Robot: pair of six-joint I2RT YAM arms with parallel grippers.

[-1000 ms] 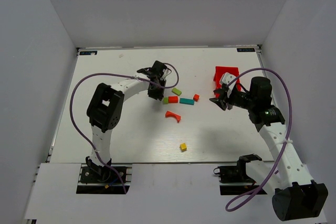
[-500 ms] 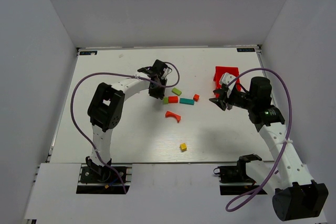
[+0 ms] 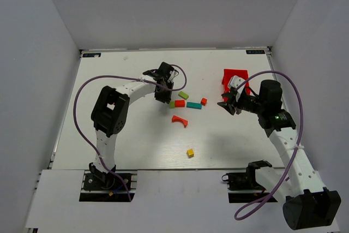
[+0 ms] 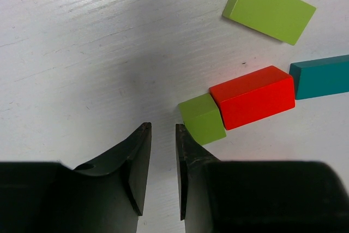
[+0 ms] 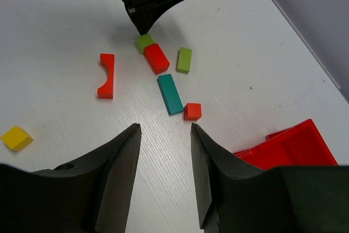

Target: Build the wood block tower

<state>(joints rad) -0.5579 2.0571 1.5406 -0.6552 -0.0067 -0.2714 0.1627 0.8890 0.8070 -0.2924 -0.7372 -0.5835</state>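
Note:
The small wooden blocks lie loose and flat on the white table, none stacked. A green cube (image 4: 203,119), a red block (image 4: 252,96) and a teal bar (image 4: 322,76) form a row, with a green bar (image 4: 268,9) beyond it. A small red cube (image 3: 203,101), a red arch (image 3: 179,119) and a yellow cube (image 3: 190,153) lie apart. My left gripper (image 4: 163,128) is partly open and empty, its right finger just beside the green cube. My right gripper (image 5: 163,129) hovers open and empty, right of the small red cube (image 5: 192,111).
A red plastic bin (image 3: 235,78) lies at the back right, close behind my right gripper (image 3: 225,103). Grey walls enclose the table on three sides. The left arm's purple cable loops over the table's left half.

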